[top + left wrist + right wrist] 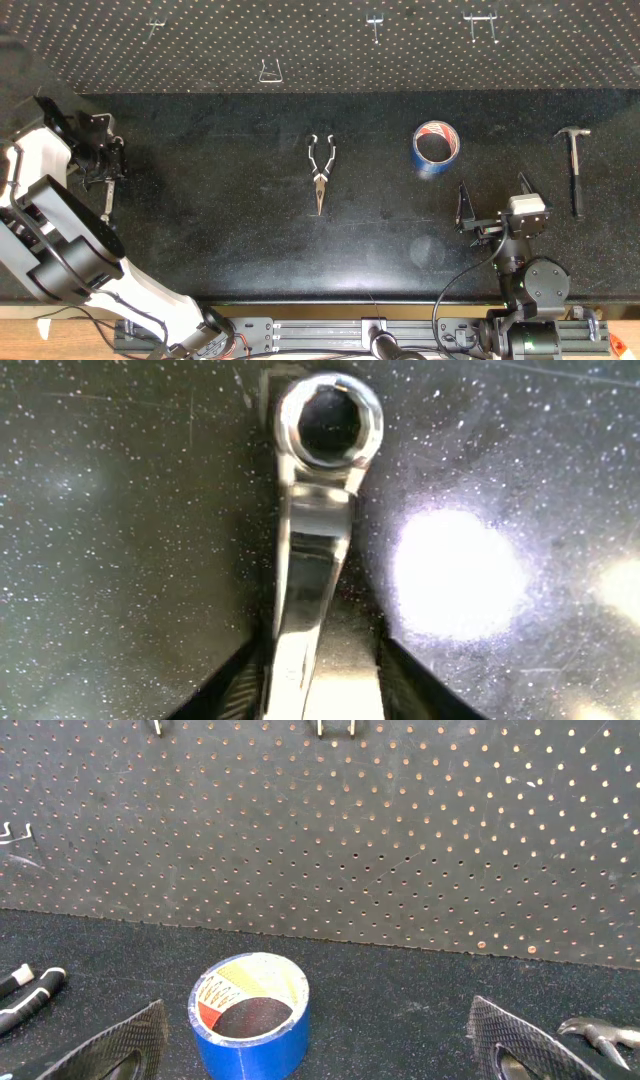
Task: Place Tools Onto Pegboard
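1. One wrench lies with its shank between your closing left jaws. Its ring end juts past the fingertips on the left end of the worktop, well short of the pegboard
2. Your likeliest trouble from here: the polished shank is narrow, so it may swivel or slide once gripped. A tilted ring would then miss the hook and knock against the board
3. Your right jaws stand released and wide, with the tape roll ahead between them, untouched. The pliers and hammer lie on the worktop, well apart
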You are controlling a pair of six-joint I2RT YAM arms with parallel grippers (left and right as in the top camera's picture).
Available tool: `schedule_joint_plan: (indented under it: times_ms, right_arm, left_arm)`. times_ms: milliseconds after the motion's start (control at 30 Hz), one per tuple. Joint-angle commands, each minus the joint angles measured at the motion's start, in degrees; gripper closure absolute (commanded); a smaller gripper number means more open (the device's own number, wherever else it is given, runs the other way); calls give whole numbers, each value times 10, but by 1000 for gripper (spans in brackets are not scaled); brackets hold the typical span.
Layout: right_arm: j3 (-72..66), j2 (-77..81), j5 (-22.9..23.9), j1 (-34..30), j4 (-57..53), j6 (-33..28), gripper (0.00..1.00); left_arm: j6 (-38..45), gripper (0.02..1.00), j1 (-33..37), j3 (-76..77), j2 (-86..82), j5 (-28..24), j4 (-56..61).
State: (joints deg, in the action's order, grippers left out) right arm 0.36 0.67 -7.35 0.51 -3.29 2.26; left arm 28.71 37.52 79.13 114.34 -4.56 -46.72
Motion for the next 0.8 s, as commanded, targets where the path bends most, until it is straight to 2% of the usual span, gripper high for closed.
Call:
schedule_joint_plan:
  times_ms: [33,167,267,800]
  right_arm:
    - [-1,-6,5,4,-5,-6,25]
    - [-1,-6,5,4,-5,-6,25]
    - [-1,-6,5,4,-5,-6,25]
    - [-1,-6,5,4,-5,-6,25]
  left_arm:
    - [1,770,1,12,13,-7,-2]
    - [0,842,1,12,13,-7,-2]
    - [0,862,1,12,13,-7,-4]
    - [1,869,1,12,13,-7,-4]
